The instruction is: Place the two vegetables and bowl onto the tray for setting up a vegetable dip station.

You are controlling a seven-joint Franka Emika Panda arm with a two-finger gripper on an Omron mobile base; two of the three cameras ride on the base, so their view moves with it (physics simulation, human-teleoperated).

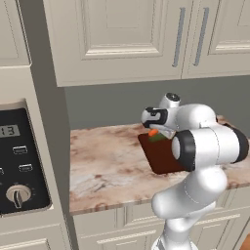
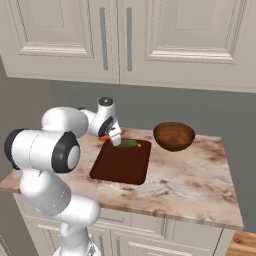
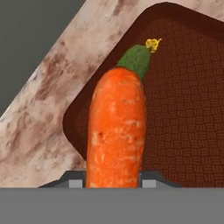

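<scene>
The gripper (image 2: 113,136) hangs low over the far left corner of the tray (image 2: 121,165), its jaws clamped on the carrot (image 3: 116,131), which sticks out ahead of them above the tray's rim. The cucumber (image 2: 127,143) lies on the tray's far edge, just beyond the carrot, a yellow tip at one end. Over to the right, the wooden bowl (image 2: 173,136) sits on the marbled tabletop (image 2: 190,185), apart from the tray, close to the back wall
</scene>
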